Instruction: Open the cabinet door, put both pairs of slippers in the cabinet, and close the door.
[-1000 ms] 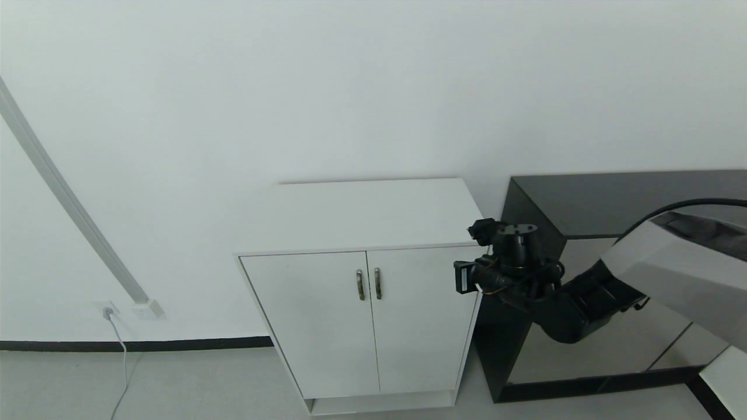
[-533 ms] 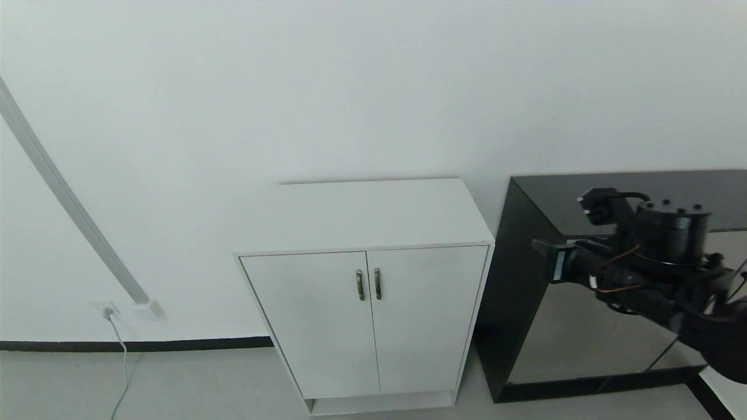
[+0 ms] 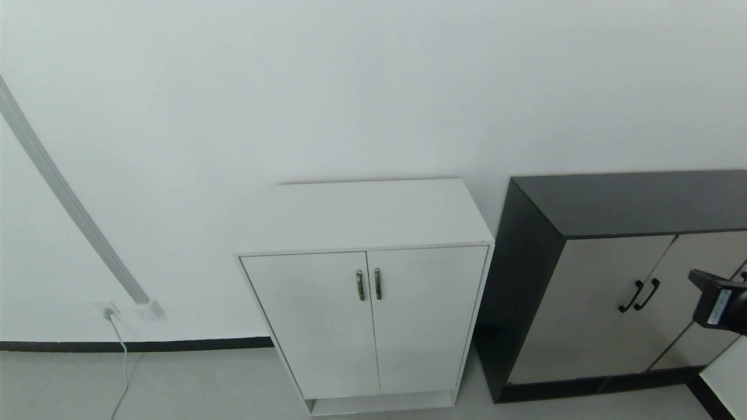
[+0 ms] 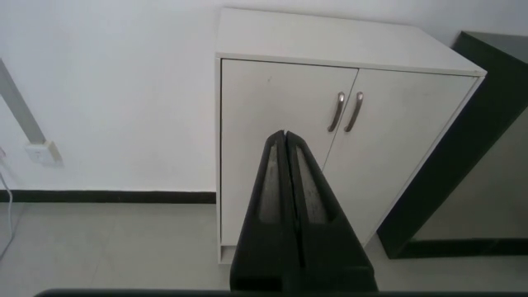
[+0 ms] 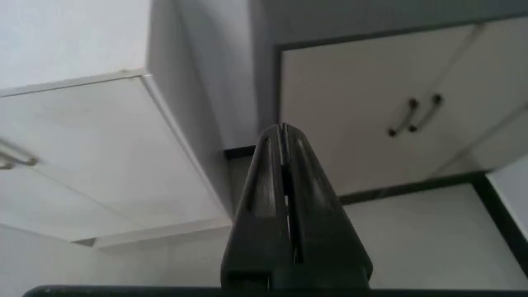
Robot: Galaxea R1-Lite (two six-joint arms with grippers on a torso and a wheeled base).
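Note:
The white cabinet (image 3: 373,213) stands against the wall with both doors closed. Its two metal handles (image 3: 360,284) meet at the middle seam. My left gripper (image 4: 285,140) is shut with nothing in it, back from the cabinet (image 4: 280,107) and pointing at its left door. My right gripper (image 5: 284,132) is also shut and empty, in front of the black cabinet. In the head view the right gripper (image 3: 715,297) pokes in at the right edge, well clear of the white cabinet.
A black cabinet (image 3: 613,201) with grey doors and dark handles (image 3: 639,294) stands right beside the white one. A wall socket with a hanging cable (image 3: 108,313) and a slanted grey conduit (image 3: 64,198) are on the left. Grey floor lies in front.
My right arm has drawn back to the right, from the white cabinet's right door edge to the picture's right edge, uncovering the black cabinet's doors. The cabinet doors have not moved.

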